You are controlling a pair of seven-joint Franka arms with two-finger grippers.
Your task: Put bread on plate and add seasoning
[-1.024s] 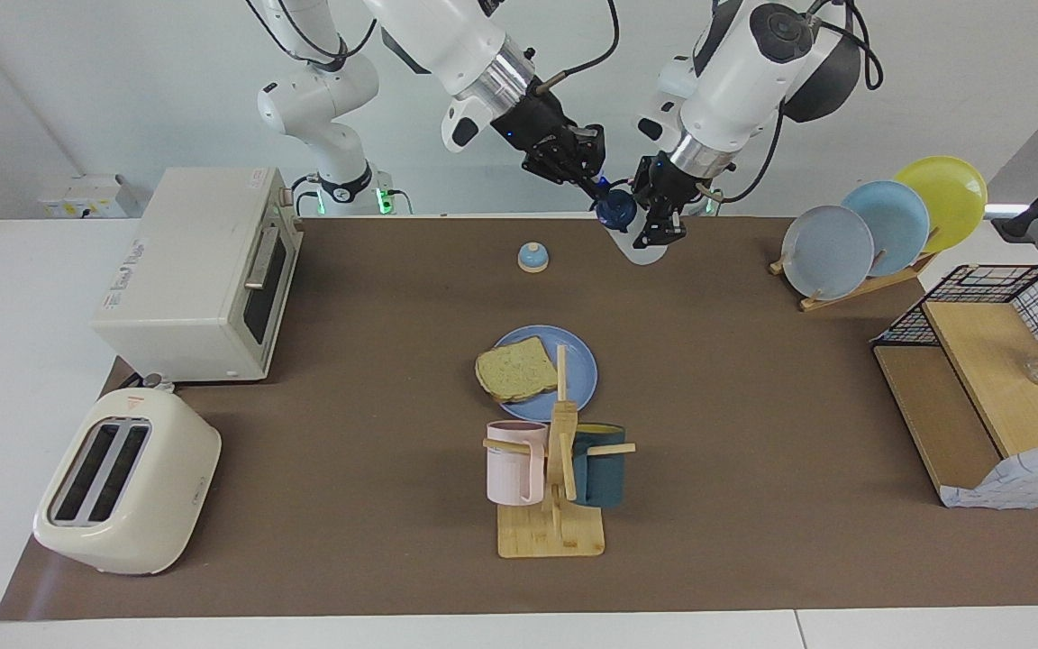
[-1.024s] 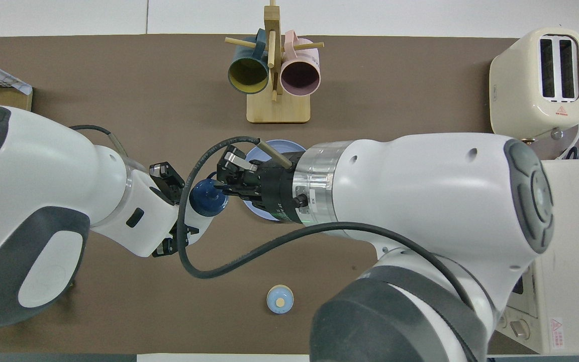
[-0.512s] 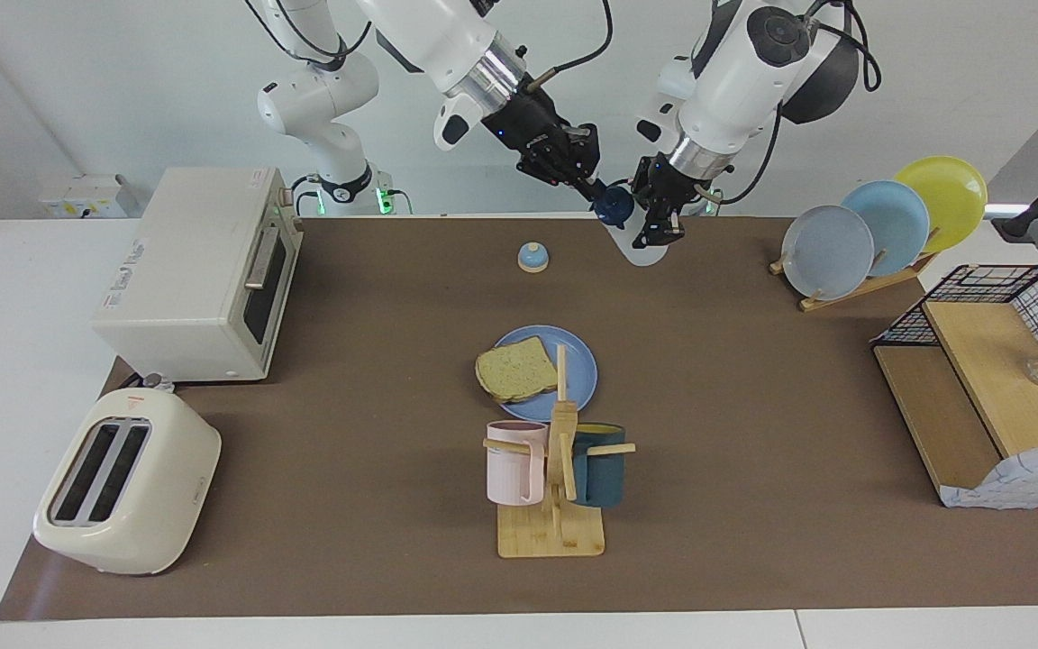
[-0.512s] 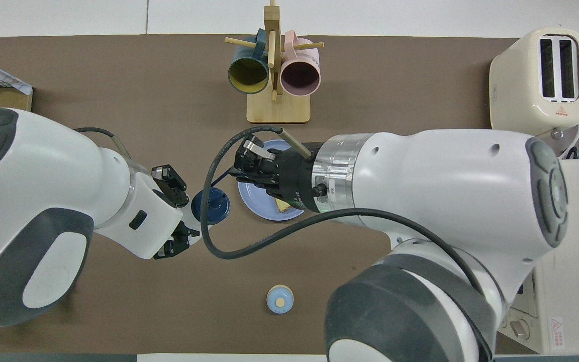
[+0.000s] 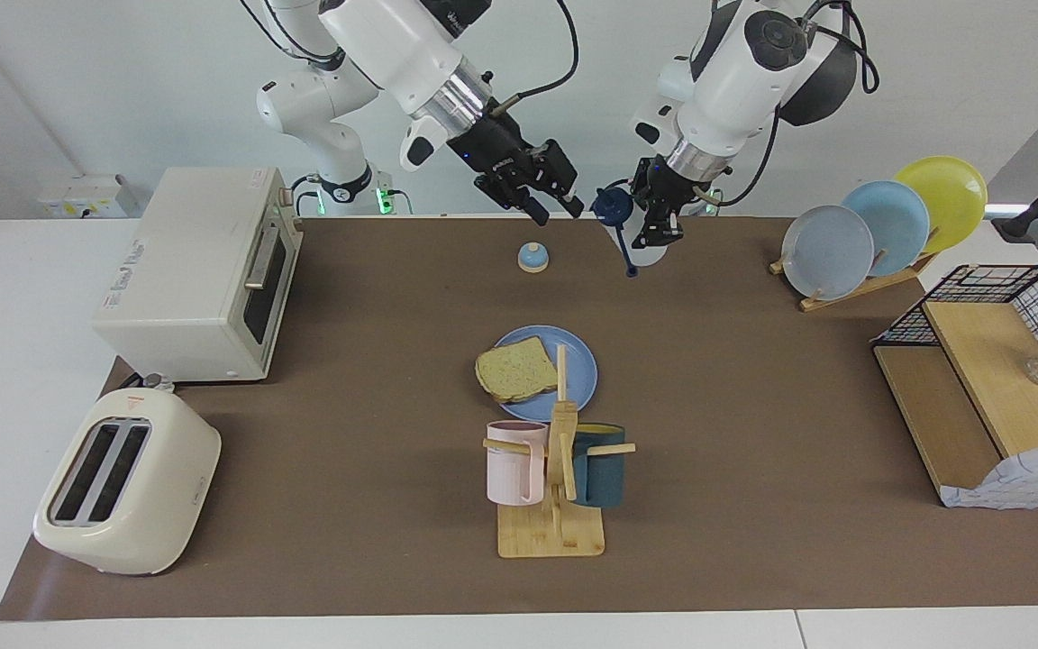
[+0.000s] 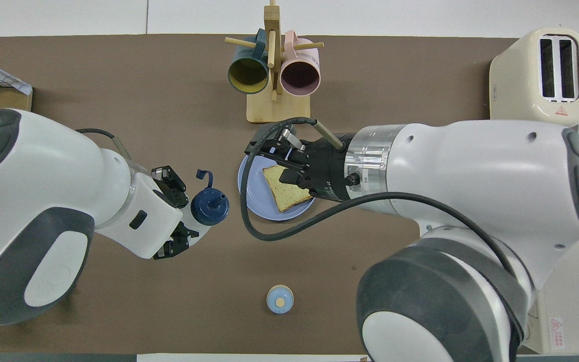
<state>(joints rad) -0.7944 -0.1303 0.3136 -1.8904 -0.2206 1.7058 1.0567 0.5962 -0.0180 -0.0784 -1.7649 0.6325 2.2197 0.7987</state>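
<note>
The bread [image 5: 516,370] lies on the blue plate [image 5: 580,362] at mid-table; in the overhead view the bread [image 6: 283,193] and the plate [image 6: 252,198] show partly under my right arm. My left gripper [image 5: 651,229] is shut on the seasoning bottle [image 5: 648,249] and holds it tilted in the air over the mat beside the plate. The bottle's navy cap [image 6: 209,206] has a small flap hanging loose on a strap [image 5: 627,260]. My right gripper [image 5: 557,211] is open and empty in the air above the bell.
A small blue-domed bell [image 5: 532,258] sits near the robots. A mug rack [image 5: 551,527] with a pink and a teal mug stands just beyond the plate. A toaster [image 5: 127,478] and an oven [image 5: 199,270] are at the right arm's end. A plate rack [image 5: 879,225] and a wire shelf [image 5: 987,388] are at the left arm's end.
My right gripper has left the bottle's cap and drawn back toward its own end of the table. The cap's flap now hangs loose. The left gripper still holds the bottle.
</note>
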